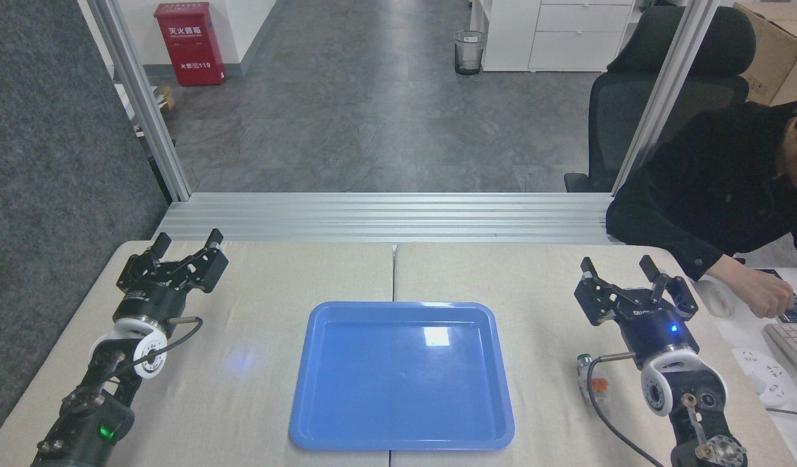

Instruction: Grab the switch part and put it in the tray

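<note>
Nearest the robot, on the right half of the table, the switch part lies just beside the right arm's wrist, on its inner side, between that arm and the tray. Its long axis runs roughly away from the robot, green-and-silver end farthest, orange insert nearer. A cable crosses in front of it. The tray sits in the middle, with nothing in it. Farther out, the right gripper has its fingers spread wide and holds nothing; it sits beyond the part, so that arm would likely need to draw back and inward to reach it. The left gripper, also spread and holding nothing, is well apart across the tray. A person's hand rests at the far right.
</note>
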Robot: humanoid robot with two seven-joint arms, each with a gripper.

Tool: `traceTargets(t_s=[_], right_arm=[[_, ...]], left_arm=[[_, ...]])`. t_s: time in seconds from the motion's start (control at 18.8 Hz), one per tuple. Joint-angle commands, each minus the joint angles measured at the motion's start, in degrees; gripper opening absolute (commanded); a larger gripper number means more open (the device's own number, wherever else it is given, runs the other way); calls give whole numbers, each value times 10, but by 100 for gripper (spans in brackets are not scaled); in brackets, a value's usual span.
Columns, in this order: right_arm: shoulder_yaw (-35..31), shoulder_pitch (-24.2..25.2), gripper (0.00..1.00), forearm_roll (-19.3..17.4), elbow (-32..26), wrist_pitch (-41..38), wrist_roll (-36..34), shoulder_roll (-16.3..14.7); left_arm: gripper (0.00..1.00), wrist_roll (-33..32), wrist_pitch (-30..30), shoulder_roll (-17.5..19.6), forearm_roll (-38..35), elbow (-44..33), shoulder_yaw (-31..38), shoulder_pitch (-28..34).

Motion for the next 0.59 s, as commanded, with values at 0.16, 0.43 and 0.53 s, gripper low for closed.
traceTargets(t_s=[0.16,0.43,0.53], right_arm=[[-4,-1,100,-3,-3,5,4,-5],[-3,-1,100,-3,-5,5,7,-5],[-5,0,100,-4,-8,6,4,-4]], left_arm=[[100,0,0,0,0,0,0,0],[100,0,0,0,0,0,0,0],[100,0,0,0,0,0,0,0]])
